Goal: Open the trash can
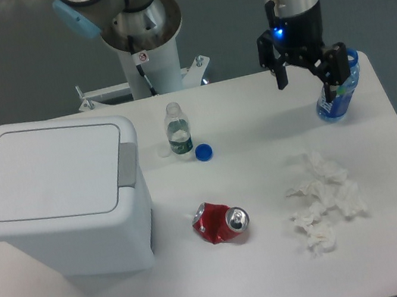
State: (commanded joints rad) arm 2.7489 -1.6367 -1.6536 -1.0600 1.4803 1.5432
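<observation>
The trash can point(61, 199) stands at the left end of the bench point(282, 272), its flat lid shut. It looks like a rigid plastic box, probably light and smooth, so a hard sideways push could make it slide. The best place to act is, I judge, the grey tab point(126, 163) on the lid's right edge — a press there, not a grasp of the body. The arm hangs at a slight tilt over the far right of the bench, well apart from the can. The pincer point(307, 77) points down with its jaws spread and holds nothing — a blue bottle point(342, 92) stands just beside it.
</observation>
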